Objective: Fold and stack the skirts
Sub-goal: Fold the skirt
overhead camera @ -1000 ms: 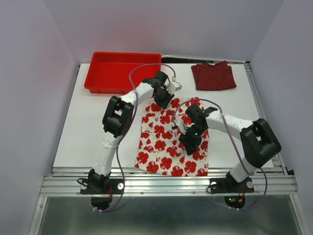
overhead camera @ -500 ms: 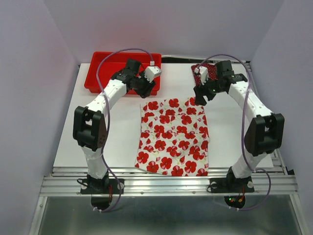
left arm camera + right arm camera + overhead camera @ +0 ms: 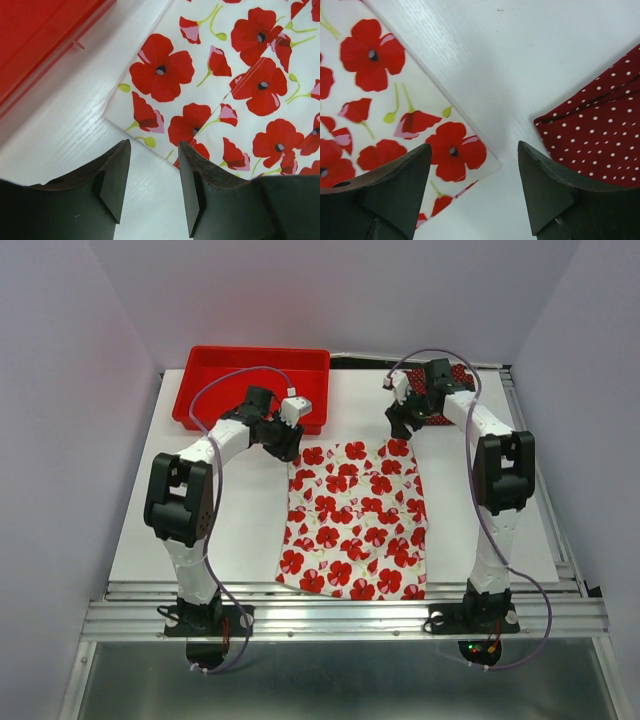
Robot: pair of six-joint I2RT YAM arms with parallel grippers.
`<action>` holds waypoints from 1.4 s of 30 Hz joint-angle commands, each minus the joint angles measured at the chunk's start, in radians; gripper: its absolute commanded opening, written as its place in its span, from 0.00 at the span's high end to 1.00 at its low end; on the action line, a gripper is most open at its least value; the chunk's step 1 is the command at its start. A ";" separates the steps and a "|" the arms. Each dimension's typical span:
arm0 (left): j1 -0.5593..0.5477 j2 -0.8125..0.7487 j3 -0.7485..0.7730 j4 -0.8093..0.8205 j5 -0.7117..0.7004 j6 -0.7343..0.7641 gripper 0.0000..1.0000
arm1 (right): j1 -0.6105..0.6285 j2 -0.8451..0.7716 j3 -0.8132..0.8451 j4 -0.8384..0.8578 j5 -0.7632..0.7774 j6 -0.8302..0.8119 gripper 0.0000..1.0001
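The white cotton skirt printed with large red flowers [image 3: 355,520] lies flat at the middle of the white counter [image 3: 231,506]. Its long axis runs 6 to 12 o'clock from your arm bases. The coming move turns on its two far corners. Your left gripper [image 3: 287,443] hangs over the 11 o'clock corner and your right gripper [image 3: 400,426] over the 1 o'clock corner, so each arm has its own. Both have their jaws apart and carry nothing. In the right wrist view the corner sits between the jaws. In the left it lies just ahead, toward 11 o'clock. The dark red polka-dot skirt [image 3: 600,125] lies near the right gripper at 2 o'clock, apart from the floral cloth. The red plastic tray [image 3: 255,350] sits just beyond the left gripper at 11 o'clock. Nothing covers either corner.
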 commanded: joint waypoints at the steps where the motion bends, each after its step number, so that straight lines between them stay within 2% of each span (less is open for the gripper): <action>1: 0.015 -0.081 -0.049 0.056 0.063 -0.036 0.45 | -0.012 0.048 0.068 0.068 0.019 -0.086 0.25; 4: 0.042 -0.084 -0.088 0.090 0.103 -0.074 0.44 | -0.021 0.098 0.070 0.062 0.025 -0.132 0.26; 12: 0.063 -0.067 -0.128 0.189 0.115 -0.154 0.42 | -0.021 0.144 0.030 0.019 0.043 -0.264 0.41; 17: 0.069 -0.032 -0.142 0.258 0.065 -0.218 0.42 | -0.021 0.152 0.010 0.001 0.054 -0.320 0.58; 19: 0.074 -0.034 -0.171 0.313 0.046 -0.259 0.42 | -0.021 0.152 0.011 -0.019 0.049 -0.346 0.72; 20: 0.074 -0.032 -0.175 0.323 0.051 -0.264 0.42 | -0.021 0.150 0.013 -0.029 0.048 -0.349 0.82; 24: 0.074 -0.018 -0.195 0.375 0.062 -0.295 0.41 | -0.021 0.146 0.010 -0.029 0.048 -0.363 0.99; 37: 0.062 0.026 -0.231 0.564 -0.070 -0.542 0.42 | 0.010 0.113 -0.038 -0.021 0.035 -0.398 0.99; 42: 0.060 0.066 -0.232 0.590 -0.064 -0.589 0.43 | 0.010 0.110 -0.038 -0.021 0.034 -0.409 0.99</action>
